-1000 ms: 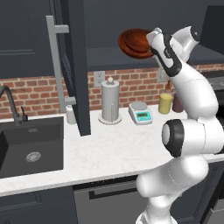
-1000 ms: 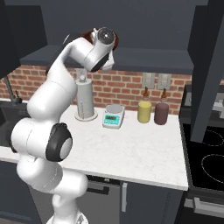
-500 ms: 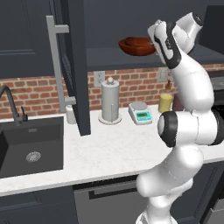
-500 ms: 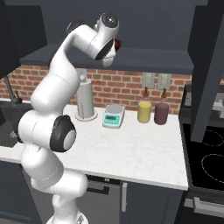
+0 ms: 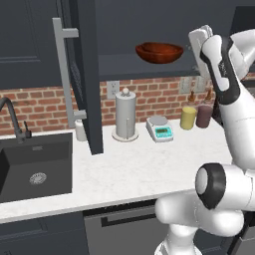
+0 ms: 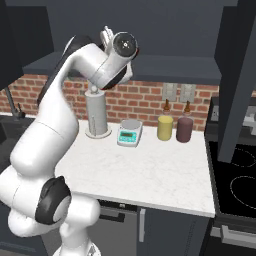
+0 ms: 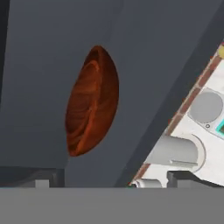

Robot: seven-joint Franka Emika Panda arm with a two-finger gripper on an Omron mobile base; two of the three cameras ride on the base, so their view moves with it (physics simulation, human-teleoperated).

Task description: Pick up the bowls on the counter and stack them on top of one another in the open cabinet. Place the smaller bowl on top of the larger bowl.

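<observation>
Left base view: wide shallow glossy reddish-brown wooden bowl (image 5: 159, 52) sits upright on dark inner shelf (image 5: 144, 65) of the dark charcoal wall cabinet (image 5: 82, 74), door w/ long grey bar handle (image 5: 63, 74) swung open. White arm raised beside the bowl, to its right; gripper (image 5: 197, 44) near the bowl, apart from it, can't tell if fingers are apart or together. Below on white speckled stone-look bench (image 5: 129, 167): paper towel holder (image 5: 125, 115), small scale (image 5: 160, 128), pale-yellow cylinder (image 5: 188, 118), dark maroon cup (image 5: 204, 115), black sink (image 5: 34, 167).

Right base view: arm's wrist up at shelf height; bowl hidden behind it.

Hand view: bowl (image 7: 92, 100) upright on the shelf, looks on edge only from the camera's tilt, nothing touching it
</observation>
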